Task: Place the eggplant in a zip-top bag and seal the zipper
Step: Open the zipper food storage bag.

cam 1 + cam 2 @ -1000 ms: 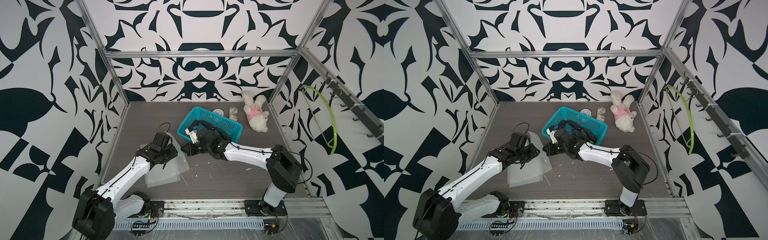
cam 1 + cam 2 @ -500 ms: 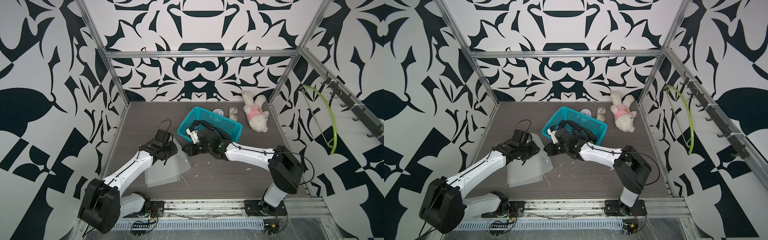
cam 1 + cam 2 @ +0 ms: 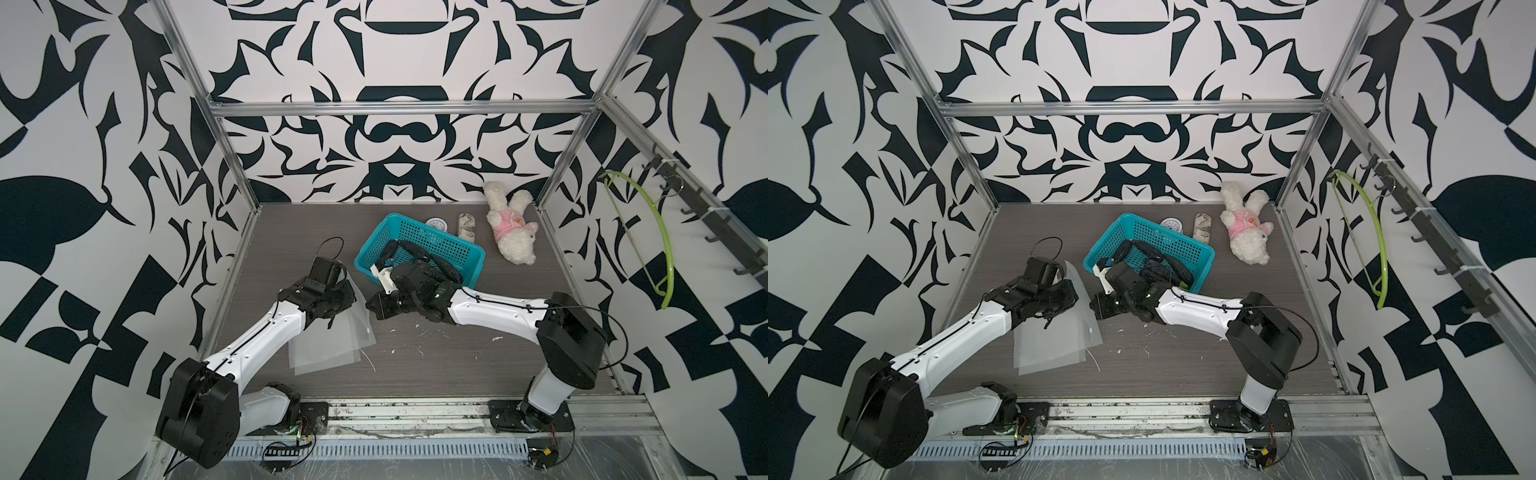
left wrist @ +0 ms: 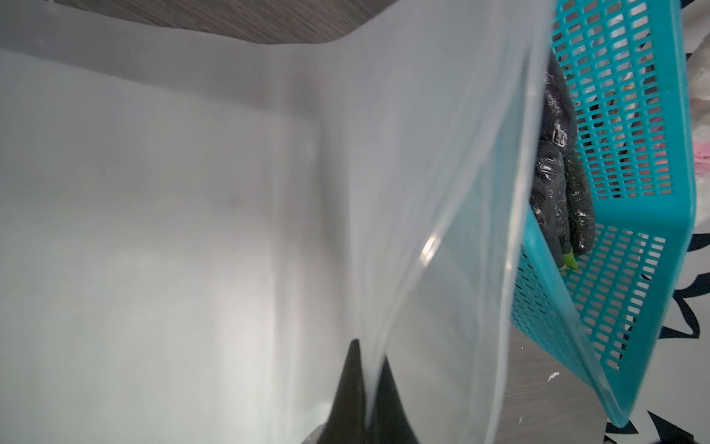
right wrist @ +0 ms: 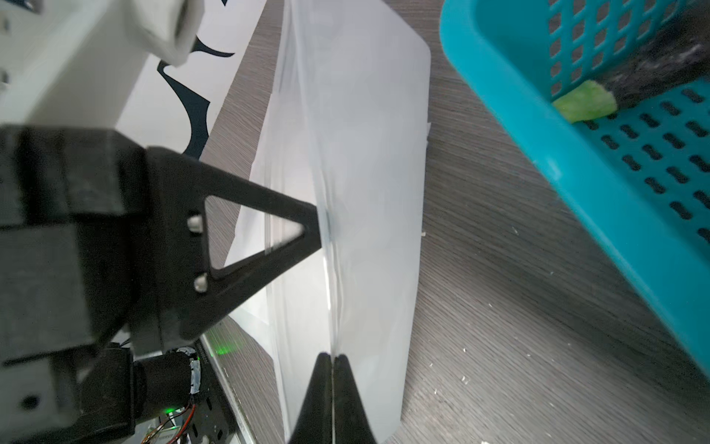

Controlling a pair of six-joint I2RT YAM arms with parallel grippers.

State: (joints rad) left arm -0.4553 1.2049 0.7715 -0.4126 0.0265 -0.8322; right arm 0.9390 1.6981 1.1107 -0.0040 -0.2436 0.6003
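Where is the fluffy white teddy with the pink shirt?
In both top views the fluffy white teddy in a pink shirt lies in the far right corner of the grey table, right of the teal plastic basket, beside a small patterned object.

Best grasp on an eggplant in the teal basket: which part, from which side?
Likely mid-body, tool closing across its narrow width, from above: the eggplant lies flat and lengthwise in the basket, whose walls block side approaches. The left tool and right tool both pinch the bag.
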